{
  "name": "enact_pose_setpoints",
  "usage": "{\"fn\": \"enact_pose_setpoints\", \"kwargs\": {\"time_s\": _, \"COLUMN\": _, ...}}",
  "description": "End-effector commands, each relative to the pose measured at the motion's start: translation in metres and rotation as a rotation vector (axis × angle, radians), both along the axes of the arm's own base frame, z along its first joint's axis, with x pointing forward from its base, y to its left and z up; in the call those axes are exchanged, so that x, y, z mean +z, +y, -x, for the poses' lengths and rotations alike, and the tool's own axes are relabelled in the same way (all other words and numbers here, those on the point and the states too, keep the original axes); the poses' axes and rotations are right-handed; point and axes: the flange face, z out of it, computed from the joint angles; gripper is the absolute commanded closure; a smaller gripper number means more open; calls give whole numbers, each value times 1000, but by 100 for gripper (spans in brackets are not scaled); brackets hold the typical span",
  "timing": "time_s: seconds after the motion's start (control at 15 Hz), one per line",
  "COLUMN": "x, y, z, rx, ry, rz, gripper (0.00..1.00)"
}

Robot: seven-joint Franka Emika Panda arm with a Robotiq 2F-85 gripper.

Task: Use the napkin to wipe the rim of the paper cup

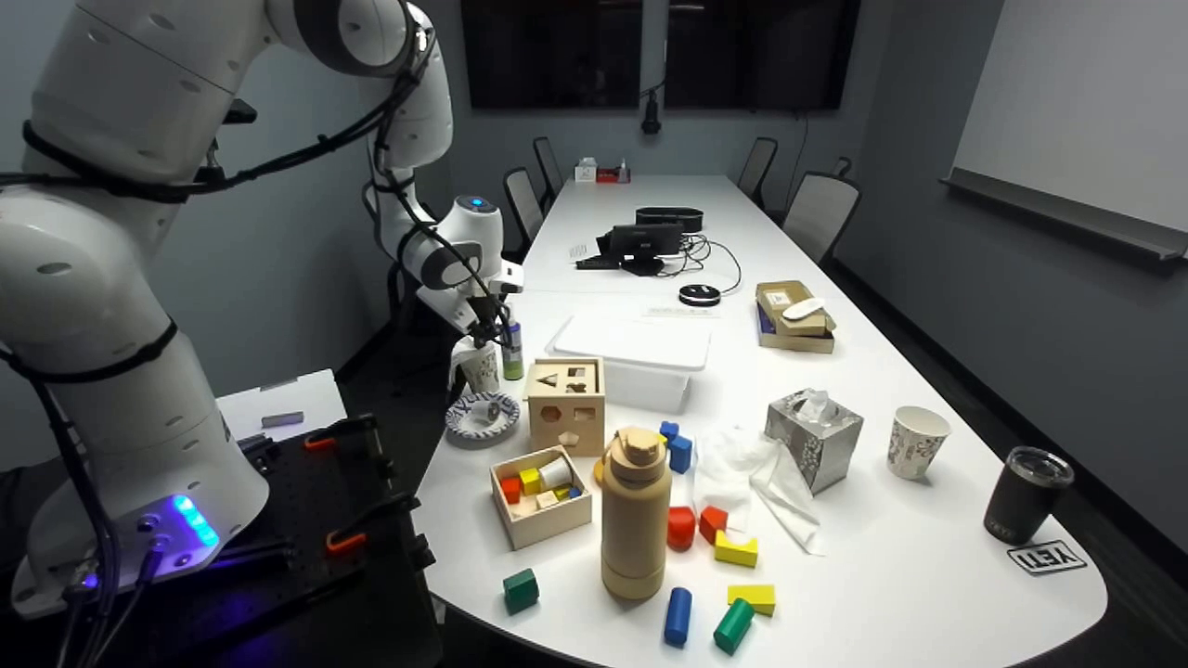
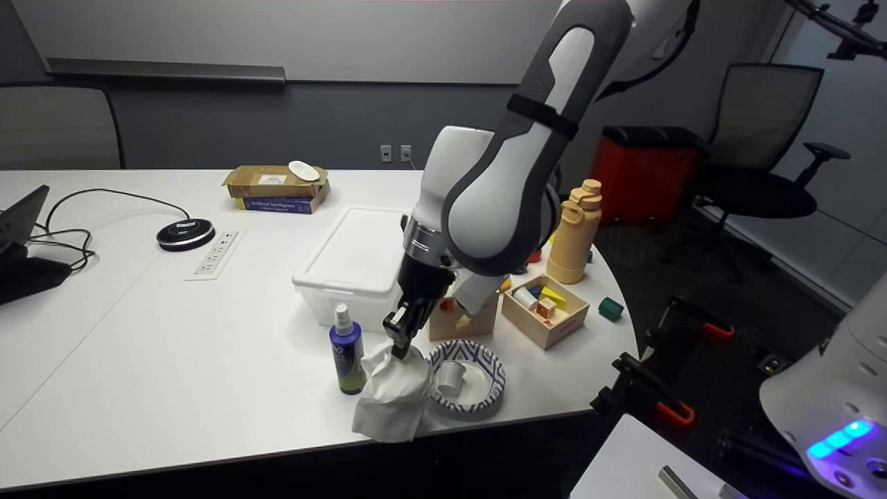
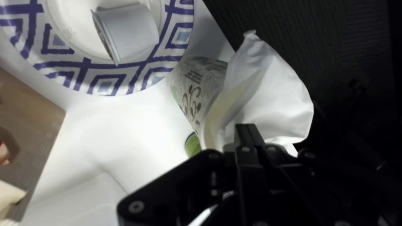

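The white paper cup (image 1: 483, 369) with a dark leaf pattern stands upright near the table edge in an exterior view; no blue mark shows on it. The white napkin (image 2: 393, 398) drapes over it and hides most of it in an exterior view. In the wrist view the cup (image 3: 196, 91) shows its pale inner wall, and the napkin (image 3: 279, 100) covers the side of its mouth towards the table edge. My gripper (image 3: 246, 125) is shut at the cup's mouth, its fingertips against the napkin, which seems pinched there. The gripper also shows in both exterior views (image 1: 481, 340) (image 2: 400, 352).
A spray bottle (image 2: 347, 350) stands close beside the cup. A patterned plate (image 2: 493, 357) with a small cup (image 2: 451, 378) lies on the other side. A wooden shape box (image 1: 566, 427), a lidded bin (image 1: 640, 371) and a tan bottle (image 1: 637, 520) stand nearby.
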Motion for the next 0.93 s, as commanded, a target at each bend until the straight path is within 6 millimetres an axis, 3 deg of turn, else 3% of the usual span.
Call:
{"fn": "enact_pose_setpoints", "kwargs": {"time_s": 0.0, "x": 3, "y": -5, "z": -2, "rx": -20, "ry": -66, "rz": 10, "gripper": 100}}
{"fn": "enact_pose_setpoints", "kwargs": {"time_s": 0.53, "x": -7, "y": -27, "z": -6, "rx": -38, "ry": -84, "rz": 199, "gripper": 100}}
{"fn": "enact_pose_setpoints", "kwargs": {"time_s": 0.87, "x": -15, "y": -15, "z": 3, "rx": -57, "ry": 28, "rz": 206, "gripper": 100}}
